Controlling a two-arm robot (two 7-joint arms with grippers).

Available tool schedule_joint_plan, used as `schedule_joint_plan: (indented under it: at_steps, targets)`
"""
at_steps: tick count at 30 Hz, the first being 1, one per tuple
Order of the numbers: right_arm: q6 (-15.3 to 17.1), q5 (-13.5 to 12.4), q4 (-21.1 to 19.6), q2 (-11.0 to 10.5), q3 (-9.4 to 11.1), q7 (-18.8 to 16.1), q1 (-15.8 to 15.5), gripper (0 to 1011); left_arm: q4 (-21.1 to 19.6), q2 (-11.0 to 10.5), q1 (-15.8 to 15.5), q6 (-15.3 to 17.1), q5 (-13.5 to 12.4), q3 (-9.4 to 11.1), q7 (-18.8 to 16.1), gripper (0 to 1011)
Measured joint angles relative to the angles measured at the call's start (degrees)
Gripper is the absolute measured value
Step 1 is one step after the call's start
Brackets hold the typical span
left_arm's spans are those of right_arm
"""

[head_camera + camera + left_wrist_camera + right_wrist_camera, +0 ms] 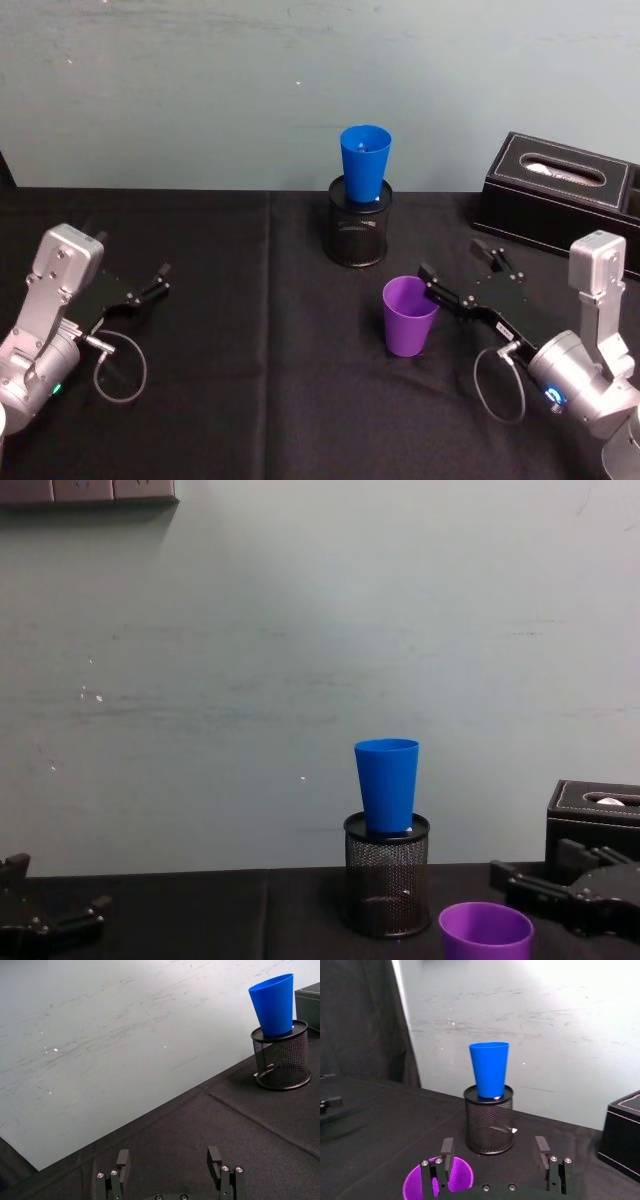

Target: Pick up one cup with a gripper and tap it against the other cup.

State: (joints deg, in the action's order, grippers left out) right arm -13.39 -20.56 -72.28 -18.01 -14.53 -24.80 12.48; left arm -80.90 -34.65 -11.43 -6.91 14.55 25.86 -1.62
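Note:
The short purple cup stands upright on the black cloth at centre right, seen also as the purple cup and the purple cup. Behind it the taller blue cup sits upright on the flat top of a black mesh holder. My right gripper is open just right of the purple cup. One of its fingers is at the cup's rim, and the cup lies off to that side, not between the jaws. My left gripper rests open at far left, holding nothing.
A black tissue box stands at the back right, close behind my right arm. The grey wall rises right behind the table's far edge. Black cloth covers the table between the two arms.

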Motion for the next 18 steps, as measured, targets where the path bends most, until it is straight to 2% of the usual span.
schedule_joint_plan:
  at_steps: [18]
  targets:
    - [0.28,0.77,0.94,0.8,2.48,1.87,-0.19,1004,0.0,0.0,0.0,0.0,0.0,0.0,0.0,1011]
